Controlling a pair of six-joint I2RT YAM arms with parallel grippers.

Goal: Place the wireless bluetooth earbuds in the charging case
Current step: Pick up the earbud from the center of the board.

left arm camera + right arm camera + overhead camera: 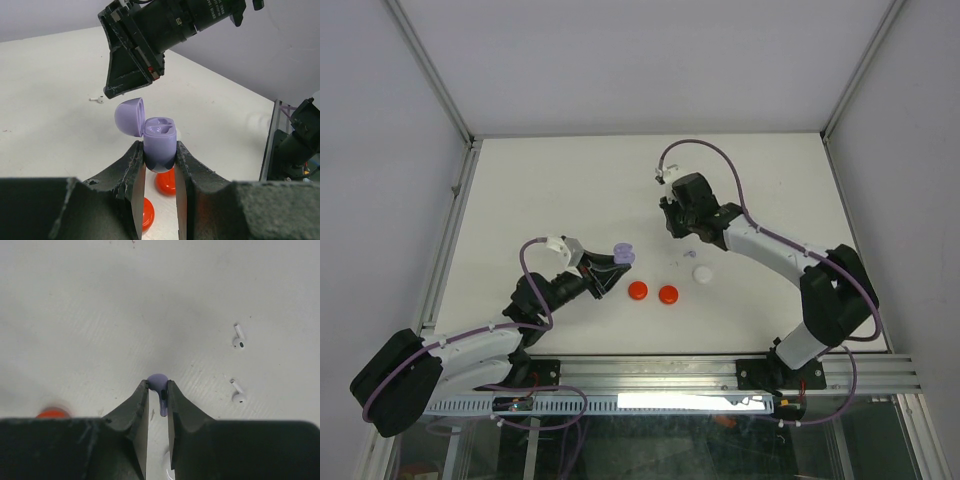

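Note:
My left gripper [160,156] is shut on a lilac charging case [160,139] and holds it upright above the table, with its lid [130,116] swung open to the left. The two sockets inside show, and I cannot tell if anything sits in them. From above, the case [621,255] sits at the left gripper's [610,268] tips. My right gripper [158,386] is shut on a lilac earbud [157,379], bulb forward and stem back between the fingers. That gripper [672,222] hangs to the right of and beyond the case, with its fingers [122,75] pointing down at the bare table.
Two white earbuds [238,342] [238,397] lie on the table right of the right gripper. Two round red discs [637,290] [668,294] and a white disc [702,273] lie near the front middle. A metal rail [720,372] runs along the near edge.

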